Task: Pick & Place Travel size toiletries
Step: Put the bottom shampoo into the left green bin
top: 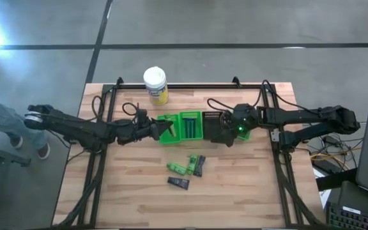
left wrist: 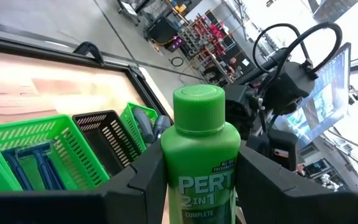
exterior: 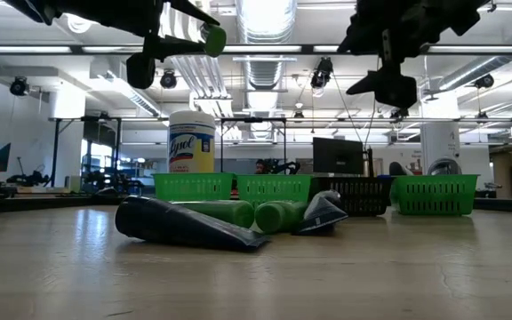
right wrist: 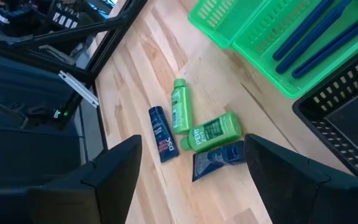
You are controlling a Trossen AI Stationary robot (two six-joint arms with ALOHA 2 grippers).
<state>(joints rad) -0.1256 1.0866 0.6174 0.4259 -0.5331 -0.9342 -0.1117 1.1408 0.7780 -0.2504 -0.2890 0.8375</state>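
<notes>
From above, the left gripper [top: 159, 130] hangs over the leftmost green tray [top: 167, 130], but what it carries is hard to make out there. The left wrist view settles it: the fingers pinch a green Pert bottle [left wrist: 201, 158], cap pointing away, with blue razors [left wrist: 35, 168] lying in a green tray beyond. The low view shows the bottle's base raised well above the table [exterior: 256, 276]. The right gripper [top: 225, 131] hovers over the black tray [top: 212, 124], and its wrist view shows its fingers spread with nothing between them, looking down on two green bottles [right wrist: 211, 131] and two dark tubes [right wrist: 161, 134] lying close together on the wood. A white-lidded jar [top: 155, 85] stands behind the trays.
</notes>
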